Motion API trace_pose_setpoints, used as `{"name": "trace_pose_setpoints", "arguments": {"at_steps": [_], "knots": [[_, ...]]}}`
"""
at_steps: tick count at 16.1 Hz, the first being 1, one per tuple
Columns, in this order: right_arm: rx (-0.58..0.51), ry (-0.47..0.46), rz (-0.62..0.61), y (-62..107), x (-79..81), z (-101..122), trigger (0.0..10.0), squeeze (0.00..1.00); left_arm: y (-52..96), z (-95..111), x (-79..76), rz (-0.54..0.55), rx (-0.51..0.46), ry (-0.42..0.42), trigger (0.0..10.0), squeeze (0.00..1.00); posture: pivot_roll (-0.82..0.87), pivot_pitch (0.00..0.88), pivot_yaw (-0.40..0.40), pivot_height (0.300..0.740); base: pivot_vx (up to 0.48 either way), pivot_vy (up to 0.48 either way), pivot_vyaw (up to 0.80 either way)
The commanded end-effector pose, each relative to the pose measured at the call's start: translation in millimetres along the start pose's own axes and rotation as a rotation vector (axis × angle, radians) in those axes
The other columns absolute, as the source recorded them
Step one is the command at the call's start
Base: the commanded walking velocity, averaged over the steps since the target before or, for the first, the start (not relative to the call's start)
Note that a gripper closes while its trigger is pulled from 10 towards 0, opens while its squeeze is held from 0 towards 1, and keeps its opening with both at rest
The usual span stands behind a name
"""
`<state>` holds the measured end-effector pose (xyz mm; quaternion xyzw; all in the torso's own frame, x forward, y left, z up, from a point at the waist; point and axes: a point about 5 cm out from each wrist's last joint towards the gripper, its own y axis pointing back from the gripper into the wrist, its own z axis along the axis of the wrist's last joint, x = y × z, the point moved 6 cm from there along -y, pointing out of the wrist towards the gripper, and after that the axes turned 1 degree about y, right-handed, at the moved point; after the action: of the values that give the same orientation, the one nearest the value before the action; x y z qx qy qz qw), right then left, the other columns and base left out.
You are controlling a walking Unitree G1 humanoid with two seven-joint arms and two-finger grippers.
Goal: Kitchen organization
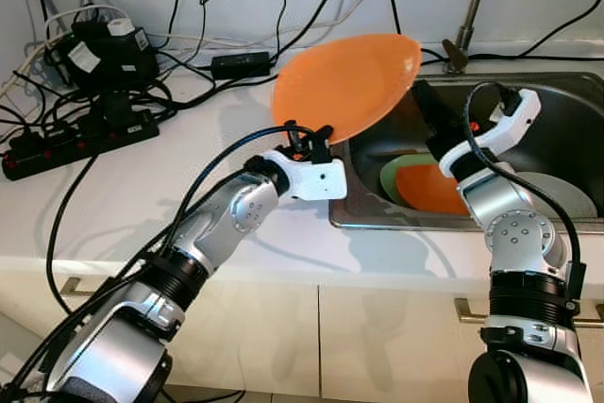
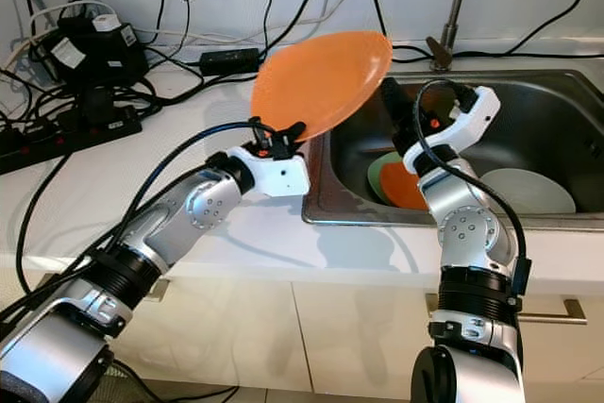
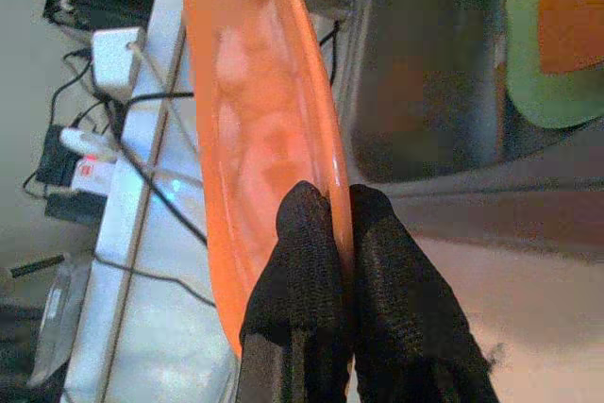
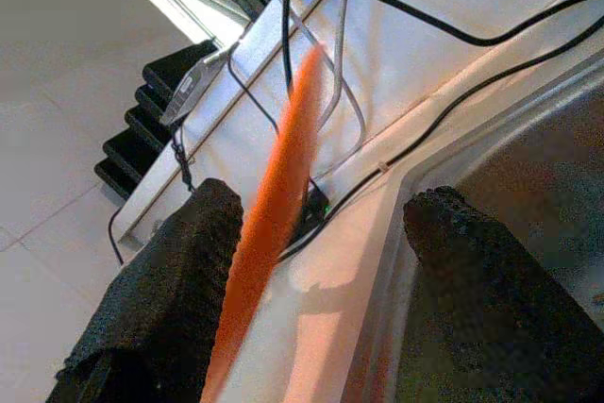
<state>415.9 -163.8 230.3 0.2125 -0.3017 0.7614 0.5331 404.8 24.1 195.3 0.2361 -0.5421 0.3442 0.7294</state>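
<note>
A large orange plate [image 1: 344,82] hangs tilted on edge above the left rim of the sink [image 1: 566,101]. My left gripper [image 1: 307,143] is shut on its lower rim; the left wrist view has both black fingertips [image 3: 307,209] pinching that rim [image 3: 283,92]. Over the sink, my right gripper [image 1: 422,101] is open at the plate's right edge. In the right wrist view the plate's thin edge [image 4: 274,205] runs between the wide-apart fingers [image 4: 189,261], closer to one of them. I cannot tell whether it touches.
In the steel sink lie a green plate [image 1: 396,176], a smaller orange plate [image 1: 429,186] on it and a pale plate [image 1: 566,195]. A faucet [image 1: 477,7] stands behind. Power strips [image 1: 85,134], chargers and several cables crowd the counter's back left.
</note>
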Motion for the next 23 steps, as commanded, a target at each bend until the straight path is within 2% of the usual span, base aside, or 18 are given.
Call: {"name": "trace_pose_setpoints", "arguments": {"at_steps": [1,5,19,22,23], "knots": [[-0.012,0.004,0.042,-4.7,14.6,5.6,10.0,0.0,0.4,3.6,3.6,0.008,-0.019,-0.007,10.0,0.0,0.01,0.0,0.083,0.74,0.0,0.0,0.0],[-0.021,-0.01,0.041,-5.7,14.9,5.2,10.0,0.0,-0.6,7.6,-0.5,-0.013,-0.034,-0.012,10.0,0.0,0.01,0.0,0.08,0.74,0.0,0.0,0.0],[-0.003,-0.004,0.057,-8.7,19.4,-1.1,10.0,0.0,-1.0,25.7,0.2,-0.003,-0.118,0.007,10.0,0.0,0.02,0.0,0.069,0.74,0.0,0.0,0.0],[-0.003,-0.011,0.05,-8.7,18.5,-2.5,0.0,0.0,-1.2,26.6,0.0,-0.002,-0.122,0.008,10.0,0.0,0.02,0.0,0.069,0.74,0.0,0.0,0.0],[-0.002,-0.012,0.05,-8.7,18.5,-3.1,0.0,0.0,-1.1,26.4,-0.2,-0.002,-0.121,0.008,10.0,0.0,0.02,0.0,0.069,0.74,0.0,0.0,0.0]]}}
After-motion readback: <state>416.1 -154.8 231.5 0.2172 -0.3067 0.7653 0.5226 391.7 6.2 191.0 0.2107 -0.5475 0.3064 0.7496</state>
